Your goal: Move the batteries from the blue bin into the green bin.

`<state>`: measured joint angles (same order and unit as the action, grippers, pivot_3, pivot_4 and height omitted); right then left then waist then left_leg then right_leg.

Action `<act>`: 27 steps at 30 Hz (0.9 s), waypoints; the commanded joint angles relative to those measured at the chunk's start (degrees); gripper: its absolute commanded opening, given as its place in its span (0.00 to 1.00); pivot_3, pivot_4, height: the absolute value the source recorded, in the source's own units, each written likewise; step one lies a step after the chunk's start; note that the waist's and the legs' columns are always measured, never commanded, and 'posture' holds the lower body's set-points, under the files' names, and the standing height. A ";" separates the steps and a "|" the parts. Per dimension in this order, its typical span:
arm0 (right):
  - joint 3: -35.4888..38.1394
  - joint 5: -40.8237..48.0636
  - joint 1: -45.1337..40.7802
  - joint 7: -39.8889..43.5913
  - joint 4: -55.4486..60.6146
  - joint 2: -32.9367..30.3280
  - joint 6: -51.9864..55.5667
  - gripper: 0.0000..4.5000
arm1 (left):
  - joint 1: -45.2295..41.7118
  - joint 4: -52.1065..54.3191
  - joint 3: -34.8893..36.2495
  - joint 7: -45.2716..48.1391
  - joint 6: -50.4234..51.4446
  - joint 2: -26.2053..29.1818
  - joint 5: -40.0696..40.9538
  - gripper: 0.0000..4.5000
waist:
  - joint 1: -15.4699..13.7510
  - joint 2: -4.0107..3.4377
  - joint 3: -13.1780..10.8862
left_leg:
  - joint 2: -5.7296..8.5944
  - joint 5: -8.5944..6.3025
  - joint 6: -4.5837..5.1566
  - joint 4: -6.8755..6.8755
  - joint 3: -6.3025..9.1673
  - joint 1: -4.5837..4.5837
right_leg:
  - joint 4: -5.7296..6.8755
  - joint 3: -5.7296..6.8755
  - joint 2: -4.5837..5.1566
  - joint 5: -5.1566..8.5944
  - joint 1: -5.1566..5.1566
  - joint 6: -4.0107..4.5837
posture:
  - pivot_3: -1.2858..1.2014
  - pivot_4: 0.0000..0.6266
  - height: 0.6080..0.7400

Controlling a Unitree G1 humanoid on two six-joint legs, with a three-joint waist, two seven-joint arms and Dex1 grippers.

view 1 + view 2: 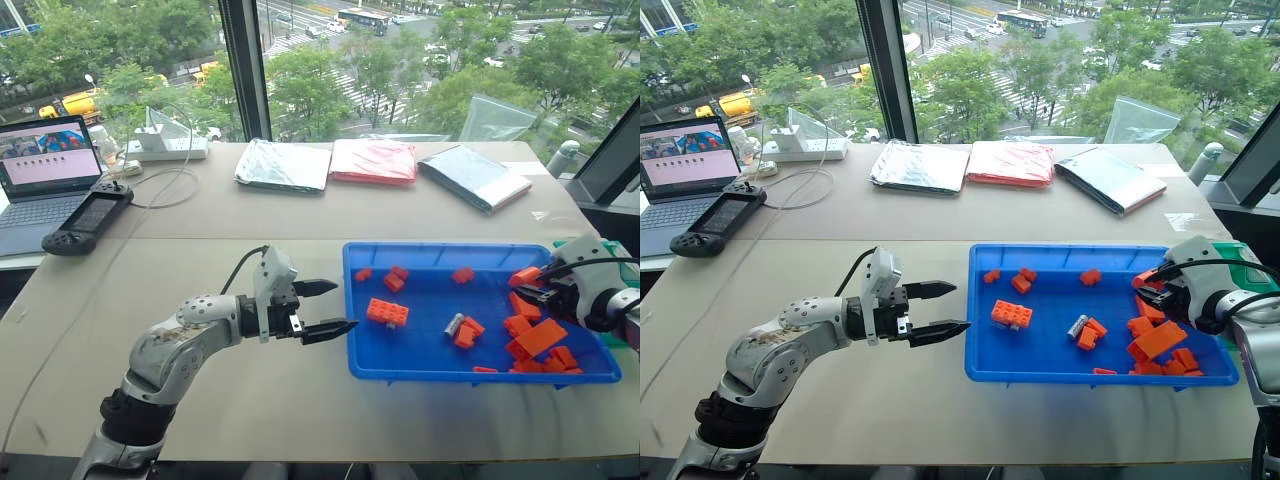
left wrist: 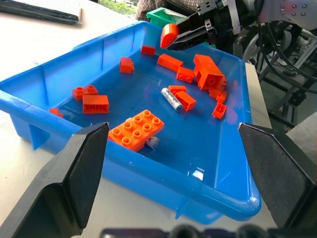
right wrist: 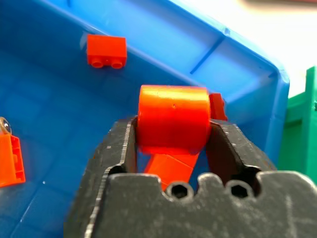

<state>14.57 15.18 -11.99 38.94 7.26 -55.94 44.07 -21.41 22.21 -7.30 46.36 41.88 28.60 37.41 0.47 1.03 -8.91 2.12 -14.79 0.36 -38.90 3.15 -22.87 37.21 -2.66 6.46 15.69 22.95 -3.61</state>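
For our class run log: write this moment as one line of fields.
right end effector: shut on orange brick | left end effector: open, beside blue bin | battery: in blue bin

The left gripper (image 1: 335, 307) points level toward the robot's right on a bent arm, its two fingers spread wide apart. The right gripper (image 1: 527, 288) angles downward, fingers clamped on an orange piece (image 3: 172, 119).
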 commanded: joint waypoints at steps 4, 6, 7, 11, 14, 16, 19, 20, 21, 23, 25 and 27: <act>4.68 8.85 -1.77 4.77 9.35 1.19 1.90 0.99 | -0.18 2.15 0.61 0.01 0.12 -0.05 0.99 1.00 | 0.19 0.00 0.00 | -0.01 0.00 0.00 0.00 0.02 -0.01 | 0.00 0.00 -0.01 0.00 -0.01 0.00 | 0.52 0.24 1.00; 4.29 10.75 -1.40 5.83 10.26 1.35 2.86 0.99 | -0.15 2.19 0.60 -0.10 0.15 -0.08 0.95 1.00 | 0.08 0.01 0.00 | -0.02 0.00 0.00 0.00 0.04 0.00 | -0.01 0.02 -0.02 0.00 -0.02 0.00 | 0.52 0.24 1.00; 3.27 12.13 -0.56 7.65 11.59 0.70 3.72 0.99 | -0.10 2.22 0.59 -0.15 0.17 -0.08 0.90 1.00 | -0.06 0.01 0.00 | -0.01 0.00 0.00 -0.01 0.06 -0.01 | -0.01 0.04 0.00 0.00 -0.04 0.00 | 0.52 0.24 1.00; -4.40 10.18 -0.91 10.61 11.05 -1.43 3.92 0.99 | -0.09 2.21 0.47 -0.17 0.24 -0.13 0.89 1.00 | -0.12 0.00 0.00 | 0.00 0.00 0.01 -0.02 0.04 -0.02 | -0.01 0.03 0.02 0.00 -0.03 0.00 | 0.52 0.24 1.00; -9.51 7.00 -4.20 9.66 6.64 -1.58 4.15 0.99 | 0.00 2.21 0.25 -0.11 0.12 -0.16 0.76 1.00 | 0.20 0.01 0.00 | 0.00 0.00 0.00 -0.03 0.03 0.01 | -0.01 0.03 0.00 0.00 -0.03 0.00 | 0.52 0.24 1.00; -11.96 5.53 -4.82 10.71 5.17 -2.29 3.15 0.99 | 0.06 2.34 0.31 -0.24 0.14 -0.19 0.78 1.00 | 0.23 0.00 0.00 | 0.01 0.01 -0.01 -0.02 0.03 0.00 | 0.00 0.02 0.00 0.00 0.00 0.00 | 0.52 0.24 1.00; -14.96 4.54 -5.37 12.38 4.45 -2.13 2.48 0.99 | 0.40 2.70 0.59 -0.60 0.29 -0.15 0.90 1.00 | 0.23 0.00 0.00 | 0.01 0.01 -0.01 -0.01 0.03 -0.03 | 0.01 0.02 0.00 0.00 0.04 0.00 | 0.52 0.24 1.00; -15.80 3.93 -5.50 12.57 4.13 -2.07 2.01 0.99 | 0.49 2.80 0.64 -0.70 0.32 -0.13 0.93 1.00 | 0.22 0.00 0.00 | 0.00 0.00 -0.01 -0.02 0.03 -0.06 | 0.00 0.02 0.00 0.00 0.05 0.00 | 0.52 0.24 1.00; -16.45 3.41 -5.70 12.60 3.67 -1.87 1.65 0.99 | 0.59 2.90 0.65 -0.75 0.33 -0.10 0.98 1.00 | 0.21 0.00 0.00 | 0.01 0.00 -0.01 -0.02 0.03 -0.07 | 0.00 0.02 0.01 0.00 0.06 0.00 | 0.52 0.24 1.00; -17.90 2.65 -5.98 13.07 3.22 -1.58 1.07 0.99 | 0.75 3.14 0.66 -0.96 0.44 -0.06 1.04 1.00 | 0.15 0.00 0.00 | 0.01 0.01 -0.01 -0.02 0.04 -0.08 | 0.00 0.03 0.01 0.00 0.07 0.00 | 0.52 0.24 1.00; -18.91 2.28 -6.29 13.41 3.17 -1.10 0.76 0.99 | 0.81 3.27 0.73 -1.14 0.51 -0.01 1.10 1.00 | 0.18 0.00 0.00 | 0.01 0.01 -0.01 -0.02 0.03 -0.08 | 0.00 0.02 0.01 0.00 0.07 0.00 | 0.52 0.24 1.00; -19.89 1.59 -6.43 13.62 2.98 -0.87 0.50 0.99 | 0.87 3.38 0.82 -1.28 0.56 0.05 1.19 1.00 | 0.21 0.00 0.00 | 0.00 0.01 -0.01 -0.02 0.03 -0.08 | 0.00 0.02 0.01 0.00 0.07 0.00 | 0.52 0.24 1.00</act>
<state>-5.24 17.71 -17.45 52.22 9.53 -56.71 46.10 -20.28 23.12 -7.41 45.38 42.53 28.57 38.05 0.68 1.04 -8.91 2.12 -14.78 0.35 -38.92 3.18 -22.94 37.20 -2.64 6.46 15.69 23.02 -3.61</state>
